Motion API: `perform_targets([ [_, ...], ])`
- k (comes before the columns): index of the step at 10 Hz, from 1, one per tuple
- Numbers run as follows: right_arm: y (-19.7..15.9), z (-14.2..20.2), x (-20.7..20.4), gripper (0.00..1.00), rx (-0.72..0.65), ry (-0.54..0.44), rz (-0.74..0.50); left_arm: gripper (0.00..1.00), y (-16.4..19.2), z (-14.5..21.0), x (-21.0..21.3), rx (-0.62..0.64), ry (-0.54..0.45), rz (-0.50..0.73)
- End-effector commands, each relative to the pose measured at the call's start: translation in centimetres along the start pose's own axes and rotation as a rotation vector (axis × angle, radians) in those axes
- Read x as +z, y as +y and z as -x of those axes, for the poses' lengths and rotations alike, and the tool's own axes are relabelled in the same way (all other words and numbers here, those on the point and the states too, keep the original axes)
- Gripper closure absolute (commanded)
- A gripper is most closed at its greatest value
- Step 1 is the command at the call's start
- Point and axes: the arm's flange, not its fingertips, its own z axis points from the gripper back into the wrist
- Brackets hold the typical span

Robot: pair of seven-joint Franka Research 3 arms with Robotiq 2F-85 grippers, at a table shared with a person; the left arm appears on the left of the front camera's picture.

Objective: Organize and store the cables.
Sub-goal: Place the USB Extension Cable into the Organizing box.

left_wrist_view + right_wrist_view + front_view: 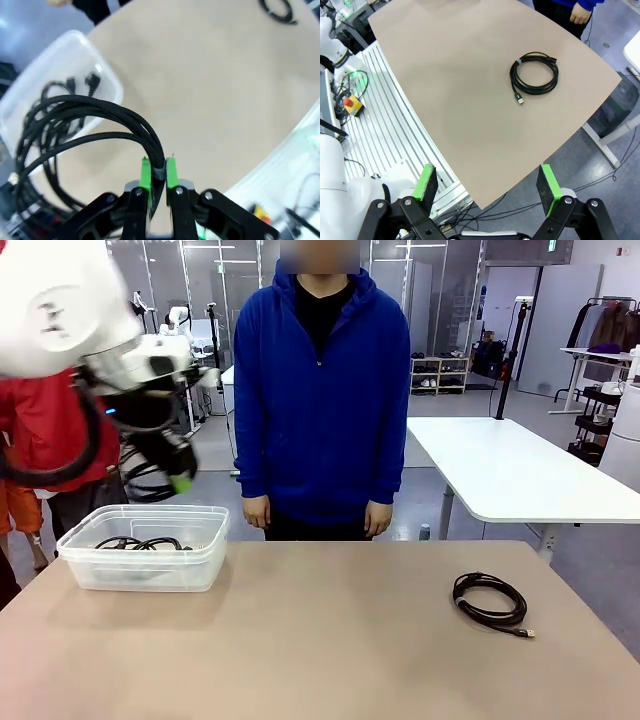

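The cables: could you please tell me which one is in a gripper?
The coil in the left gripper; the binned cable and the tabletop cable lie free.

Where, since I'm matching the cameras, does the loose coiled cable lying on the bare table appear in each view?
Front view: the coiled cable lies right of centre on the table.
Left wrist view: in the top right corner, cut by the picture's edge.
Right wrist view: in the upper middle, its plug pointing toward the picture's bottom.
Shared landmark: the tan table that it rests on.
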Motion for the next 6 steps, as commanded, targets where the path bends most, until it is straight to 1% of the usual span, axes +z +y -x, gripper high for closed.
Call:
perform_targets([
  [1, 0.1, -0.2, 0.0, 0.0, -0.002, -0.004, -0.002, 0.86, 1.1, 3.8, -1.1, 0.05, -0.014, 0.022],
  [2, 0.1, -0.2, 0.0, 0.0, -0.002, -0.004, -0.002, 0.86, 1.8, 4.9, -1.8, 0.084, -0.044, 0.061],
  [3, 0.1, -0.2, 0.0, 0.0, -0.002, -0.004, -0.002, 0.86, 1.8, 2.5, -0.5, 0.028, 0.014, 0.006],
  [5, 0.1, -0.2, 0.0, 0.0, -0.002, -0.004, -0.002, 0.86, 1.8, 2.5, -0.5, 0.028, 0.014, 0.006],
  [6, 0.1, -0.2, 0.0, 0.0, -0.002, -0.004, -0.002, 0.86, 2.2, 4.0, -1.3, 0.055, 0.017, 0.023],
])
